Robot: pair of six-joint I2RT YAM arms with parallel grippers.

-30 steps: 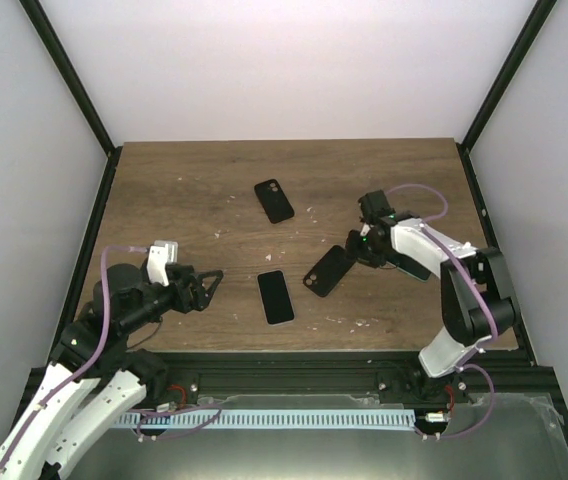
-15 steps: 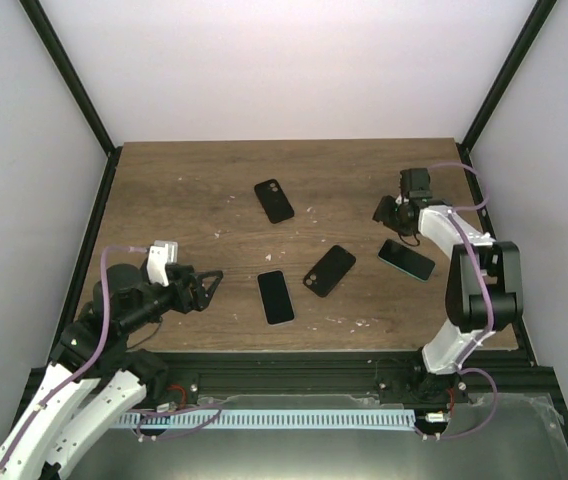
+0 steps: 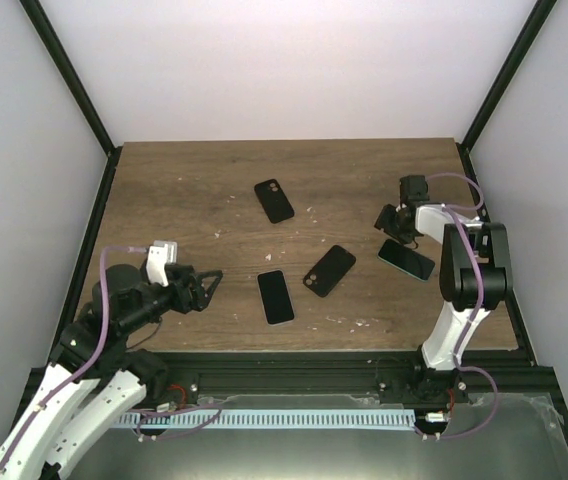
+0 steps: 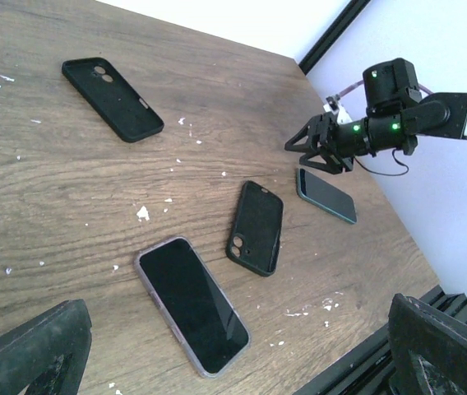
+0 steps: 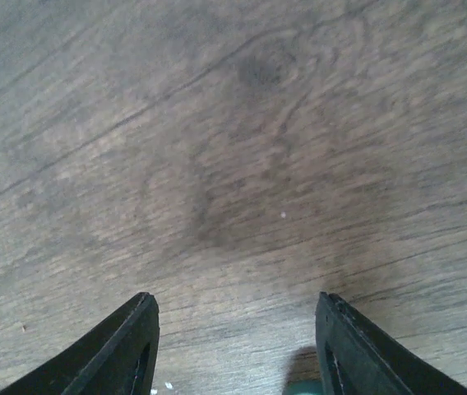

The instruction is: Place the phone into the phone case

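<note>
The phone point(image 3: 275, 296) lies screen up at the table's middle front, dark and glossy, with a clear rim round its edge; it also shows in the left wrist view point(image 4: 191, 304). No separate transparent phone case with a white ring is in view. My left gripper point(image 3: 207, 284) is open and empty, high over the table left of the phone, its fingers point(image 4: 32, 350) at the frame's bottom corners. My right gripper point(image 3: 400, 221) is open and empty over bare wood at the right, far from the phone; its jaws point(image 5: 235, 300) stand wide apart.
Two black covers with camera cutouts lie on the table, one far centre point(image 3: 274, 200), one right of the phone point(image 3: 329, 270). A dark, teal-edged slab point(image 3: 406, 259) lies just in front of my right gripper. Black frame posts border the table.
My right arm has drawn back from the black cover at the middle to the right far side, uncovering the teal-edged slab. The left arm has not moved.
</note>
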